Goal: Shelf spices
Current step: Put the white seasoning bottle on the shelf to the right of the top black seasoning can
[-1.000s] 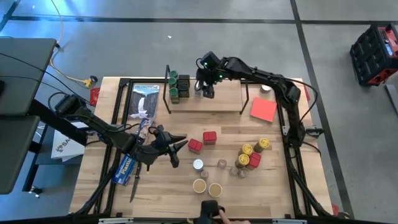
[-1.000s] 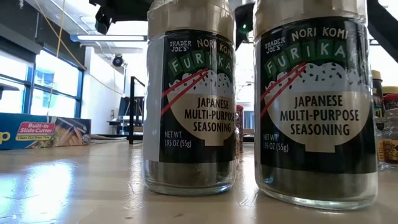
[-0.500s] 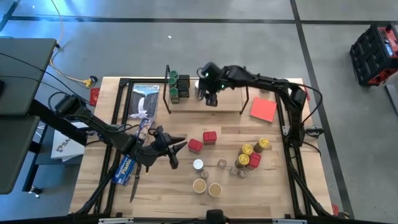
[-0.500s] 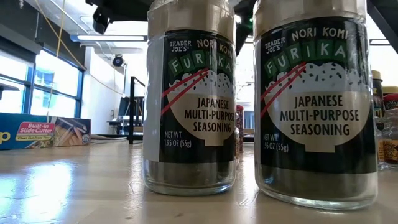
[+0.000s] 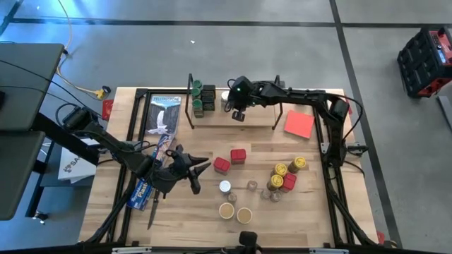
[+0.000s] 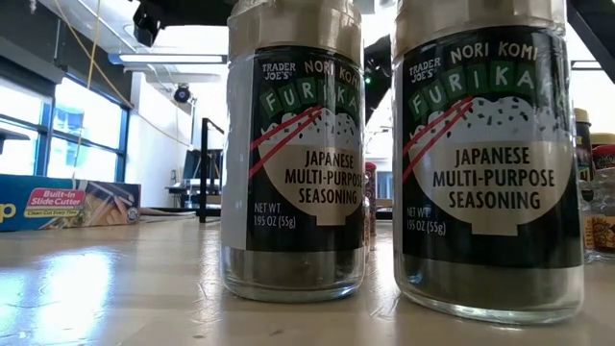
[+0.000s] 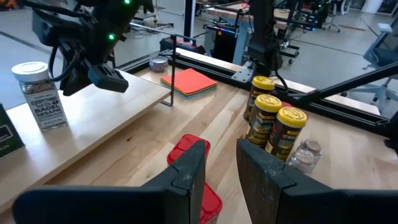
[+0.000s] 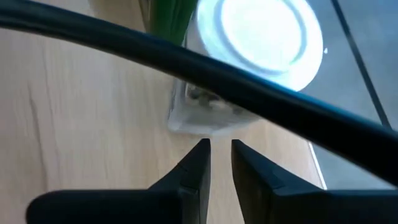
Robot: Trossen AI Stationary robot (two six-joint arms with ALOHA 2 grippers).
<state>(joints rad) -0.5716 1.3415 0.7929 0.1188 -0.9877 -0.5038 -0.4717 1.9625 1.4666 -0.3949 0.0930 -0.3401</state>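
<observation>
both grippers' jaws nearly closed

Jars [image 5: 200, 98] on shelf [image 5: 258, 106] board's left end; loose spices [image 5: 282, 176] on table [image 5: 311, 212], seemingly right of centre.

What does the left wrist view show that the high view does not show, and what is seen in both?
Only the left wrist view shows the label text on the white-lidded bagel sesame jar standing on the shelf.

Only the high view shows the green-lidded jars at the shelf's left end, the blue plastic-wrap box, and the left tool from outside.

Both show the right tool beside that jar, the red card, the yellow-lidded jars and the red tins.
</observation>
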